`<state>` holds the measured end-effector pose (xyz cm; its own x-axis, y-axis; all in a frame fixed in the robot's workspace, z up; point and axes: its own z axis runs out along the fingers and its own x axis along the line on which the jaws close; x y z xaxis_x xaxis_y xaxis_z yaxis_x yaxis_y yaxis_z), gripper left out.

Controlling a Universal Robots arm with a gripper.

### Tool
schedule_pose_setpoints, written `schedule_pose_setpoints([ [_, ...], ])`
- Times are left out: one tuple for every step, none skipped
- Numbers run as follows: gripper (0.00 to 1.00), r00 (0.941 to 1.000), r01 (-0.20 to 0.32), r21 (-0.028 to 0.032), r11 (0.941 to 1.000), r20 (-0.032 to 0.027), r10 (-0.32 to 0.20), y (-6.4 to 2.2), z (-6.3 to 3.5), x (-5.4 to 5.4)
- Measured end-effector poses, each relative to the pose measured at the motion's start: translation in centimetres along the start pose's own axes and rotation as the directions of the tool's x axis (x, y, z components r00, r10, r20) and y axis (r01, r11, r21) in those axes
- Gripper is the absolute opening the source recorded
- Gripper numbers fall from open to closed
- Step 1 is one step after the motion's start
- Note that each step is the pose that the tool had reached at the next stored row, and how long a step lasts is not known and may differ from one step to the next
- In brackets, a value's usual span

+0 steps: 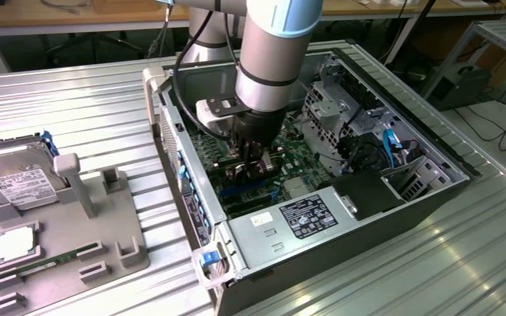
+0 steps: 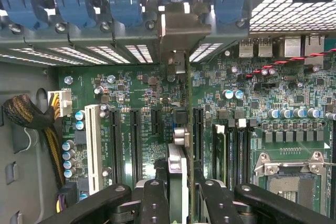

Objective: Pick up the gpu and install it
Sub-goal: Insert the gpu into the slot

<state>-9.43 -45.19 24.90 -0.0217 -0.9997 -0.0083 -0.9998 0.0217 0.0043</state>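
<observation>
I hold the gpu [image 2: 185, 129] edge-on between my fingers [image 2: 155, 198], inside the open computer case [image 1: 437, 164]. My gripper [image 2: 184, 195] is shut on the card. The card's green board and silver parts stand upright over the motherboard [image 2: 294, 93], in line with the long black expansion slots [image 2: 135, 140]. Its metal end bracket [image 2: 178, 30] sits against the case's rear slot openings, below the blue clips [image 2: 123, 3]. I cannot tell whether the card's edge is fully down in a slot. In the exterior view my gripper [image 1: 253, 158] reaches straight down onto the motherboard [image 1: 302, 158].
A grey fixture [image 1: 103, 224] at the exterior view's left carries a hard drive [image 1: 20, 187] and a thin RAM stick [image 1: 51, 260]. The power supply [image 1: 315, 214] fills the case's near end. Drive cages [image 1: 332, 112] and cables [image 1: 367, 155] stand close beside the arm. A braided cable [image 2: 26, 114] lies along the case wall.
</observation>
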Motion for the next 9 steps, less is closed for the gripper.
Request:
schedule_pose_setpoints([
  [0.28, 1.0000, 0.000, 0.0000, 1.0000, 0.0002, 0.000, 0.01, 0.02, 0.00],
  [0.28, 1.0000, 0.000, 0.0001, 1.0000, 0.0002, 0.000, 0.01, 0.05, 0.00],
  [0.28, 1.0000, 0.001, -0.0001, 1.0000, 0.0002, -0.001, 0.01, 0.09, 0.00],
  [0.28, 1.0000, 0.001, -0.0003, 1.0000, -0.0001, -0.001, 0.01, 0.14, 0.00],
  [0.28, 1.0000, 0.001, -0.0005, 1.0000, -0.0002, -0.001, 0.01, 0.18, 0.00],
  [0.28, 1.0000, 0.002, -0.0007, 1.0000, -0.0003, -0.002, 0.02, 0.22, 0.01],
  [0.28, 1.0000, 0.002, -0.0009, 1.0000, -0.0004, -0.002, 0.02, 0.25, 0.01],
  [0.28, 1.0000, 0.002, -0.0013, 1.0000, -0.0004, -0.002, 0.01, 0.27, 0.01],
  [0.28, 1.0000, 0.003, -0.0017, 1.0000, -0.0002, -0.003, 0.01, 0.28, 0.00],
])
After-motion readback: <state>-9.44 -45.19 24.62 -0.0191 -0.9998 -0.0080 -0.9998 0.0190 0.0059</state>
